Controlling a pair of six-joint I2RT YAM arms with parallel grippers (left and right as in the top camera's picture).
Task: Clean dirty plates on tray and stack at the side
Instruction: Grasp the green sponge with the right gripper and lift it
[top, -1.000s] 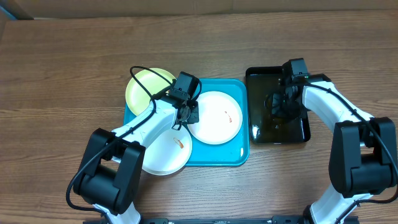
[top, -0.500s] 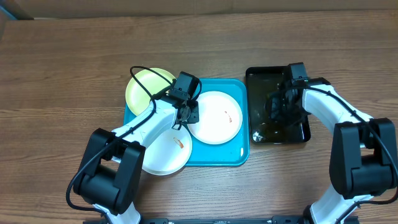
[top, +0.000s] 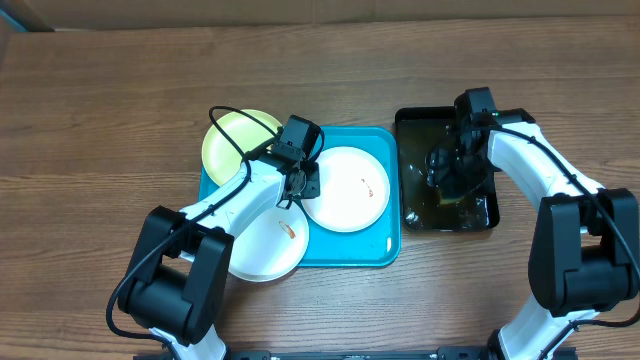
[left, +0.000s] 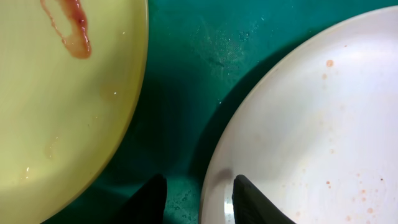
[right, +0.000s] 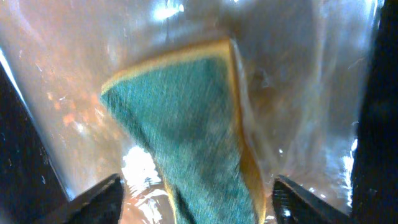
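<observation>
Straddling green sponge (right: 186, 124): right gripper (right: 196, 196), parted | overhead barely shows it

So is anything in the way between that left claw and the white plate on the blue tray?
Nothing visible does. The left gripper is right at the white plate, its fingers either side of the rim, with bare tray and a yellow plate beside it.

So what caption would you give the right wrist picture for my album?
Open claw poised over a green-and-yellow sponge lying in the wet black basin.
</observation>
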